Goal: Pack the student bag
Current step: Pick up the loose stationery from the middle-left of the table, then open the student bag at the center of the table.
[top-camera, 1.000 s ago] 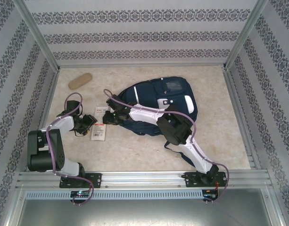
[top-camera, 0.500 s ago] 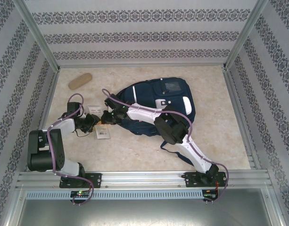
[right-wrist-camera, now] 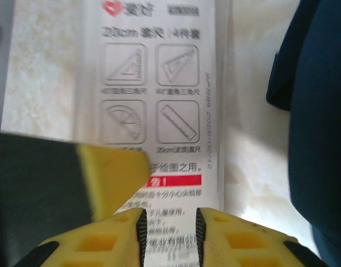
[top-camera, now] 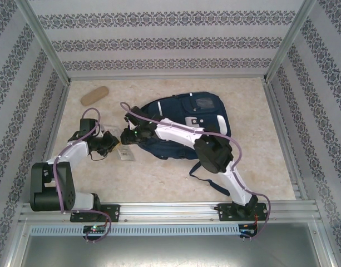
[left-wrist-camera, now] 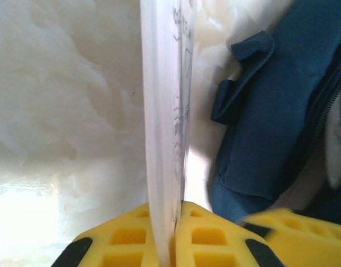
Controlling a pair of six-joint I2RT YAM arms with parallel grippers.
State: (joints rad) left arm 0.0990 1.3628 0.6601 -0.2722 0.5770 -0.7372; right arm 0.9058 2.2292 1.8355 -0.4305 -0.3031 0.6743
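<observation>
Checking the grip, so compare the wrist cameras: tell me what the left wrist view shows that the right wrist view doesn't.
Left wrist: the ruler-set packet seen edge-on, its thin side clamped in the shut left gripper. Right wrist: the packet's printed face, with tool diagrams and a red band, beyond the open right gripper. Both: packet, student bag, pale marbled table.

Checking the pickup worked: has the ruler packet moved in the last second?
Yes. The ruler packet has shifted right, toward the student bag, gripped by the left pincer.
</observation>
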